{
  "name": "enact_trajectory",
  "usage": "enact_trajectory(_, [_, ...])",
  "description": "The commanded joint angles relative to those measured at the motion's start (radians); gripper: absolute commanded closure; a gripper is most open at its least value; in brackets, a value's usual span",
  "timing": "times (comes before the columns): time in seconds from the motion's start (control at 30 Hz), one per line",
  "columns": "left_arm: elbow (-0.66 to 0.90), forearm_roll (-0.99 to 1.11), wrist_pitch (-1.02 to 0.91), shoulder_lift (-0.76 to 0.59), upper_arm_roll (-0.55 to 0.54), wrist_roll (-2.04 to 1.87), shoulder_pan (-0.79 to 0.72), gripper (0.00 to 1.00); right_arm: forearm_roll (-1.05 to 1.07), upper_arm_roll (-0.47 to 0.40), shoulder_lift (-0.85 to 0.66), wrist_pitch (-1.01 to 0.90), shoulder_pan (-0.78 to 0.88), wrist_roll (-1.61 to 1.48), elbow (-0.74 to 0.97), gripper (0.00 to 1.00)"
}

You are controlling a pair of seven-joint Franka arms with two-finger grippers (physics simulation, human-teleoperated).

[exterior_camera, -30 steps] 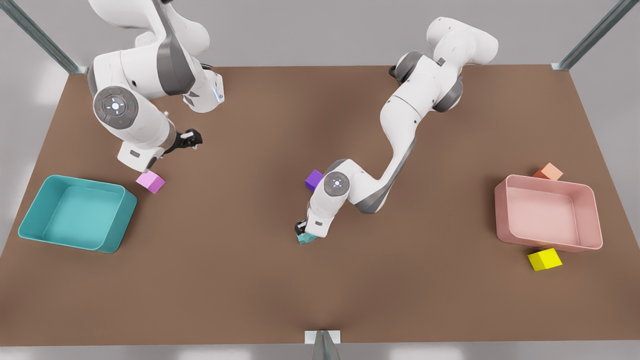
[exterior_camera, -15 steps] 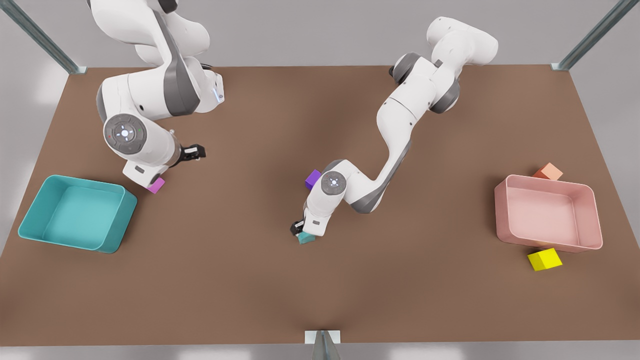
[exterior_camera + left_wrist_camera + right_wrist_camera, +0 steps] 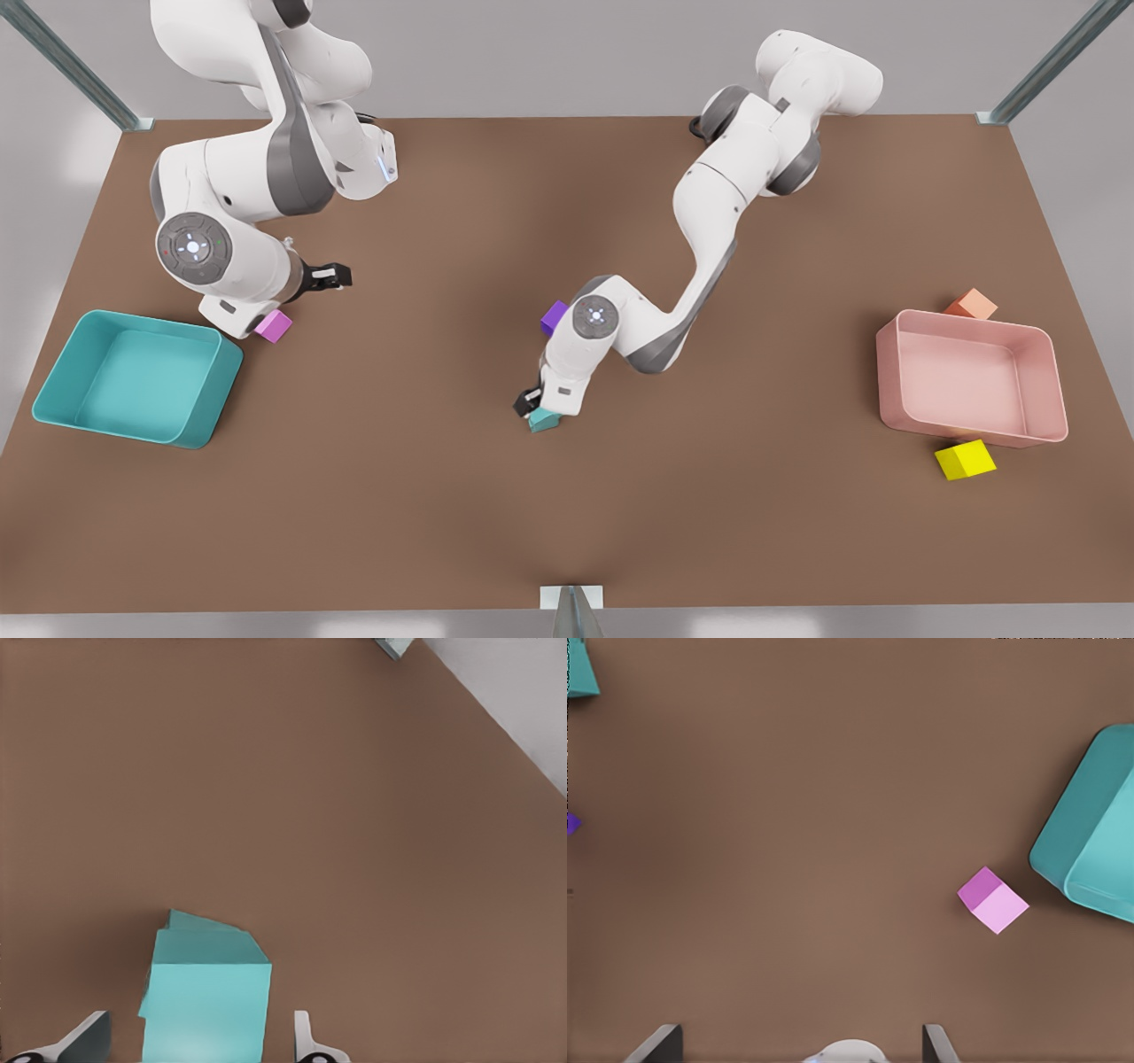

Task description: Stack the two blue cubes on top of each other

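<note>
Two blue cubes stand stacked near the table's middle. The upper cube (image 3: 208, 1010) rests on the lower cube (image 3: 213, 935), which is turned a little under it. In the front view the stack (image 3: 544, 420) shows partly under the hand. My left gripper (image 3: 199, 1029) is open just above it, its fingertips (image 3: 302, 1036) on either side of the upper cube with small gaps. My right gripper (image 3: 799, 1038) is open with nothing between its fingers, hovering at the front view's left (image 3: 232, 321) beside a pink cube (image 3: 994, 900).
A teal bin (image 3: 53, 390) sits at the front view's left, close to the pink cube (image 3: 275, 326). A purple cube (image 3: 555, 316) lies behind the left arm's wrist. At the front view's right are a pink bin (image 3: 1054, 390), an orange cube (image 3: 973, 304) and a yellow cube (image 3: 965, 460).
The left hand has drawn back slightly from the blue cubes, which stay put. The right arm has swung toward the front view's left and now partly covers the pink cube.
</note>
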Motion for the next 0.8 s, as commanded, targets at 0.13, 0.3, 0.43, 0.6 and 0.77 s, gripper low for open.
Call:
enact_trajectory(0.13, [-0.004,-0.007,-0.67,-0.228,-0.162,0.203,0.299,0.0,-0.012,0.0,-0.003,-0.01,0.003,-0.013,0.025,0.0])
enact_trajectory(0.3, [-0.365,-0.039,-0.919,-0.69,-0.027,0.876,0.587,0.0,-0.015,0.0,-0.001,-0.011,0.003,-0.013,0.03,0.0])
enact_trajectory(0.43, [-0.567,-0.03,-0.956,-0.941,0.126,1.427,0.576,0.0,-0.015,0.0,0.0,-0.011,0.003,-0.012,0.028,0.0])
enact_trajectory(0.6, [-0.561,-0.085,-0.949,-0.918,0.125,1.4,0.571,0.0,-0.016,0.0,0.002,-0.011,0.005,-0.012,0.028,0.0])
enact_trajectory(0.77, [-0.561,-0.086,-0.949,-0.907,0.125,1.4,0.573,0.0,-0.018,0.0,0.005,-0.011,0.006,-0.01,0.03,0.0])
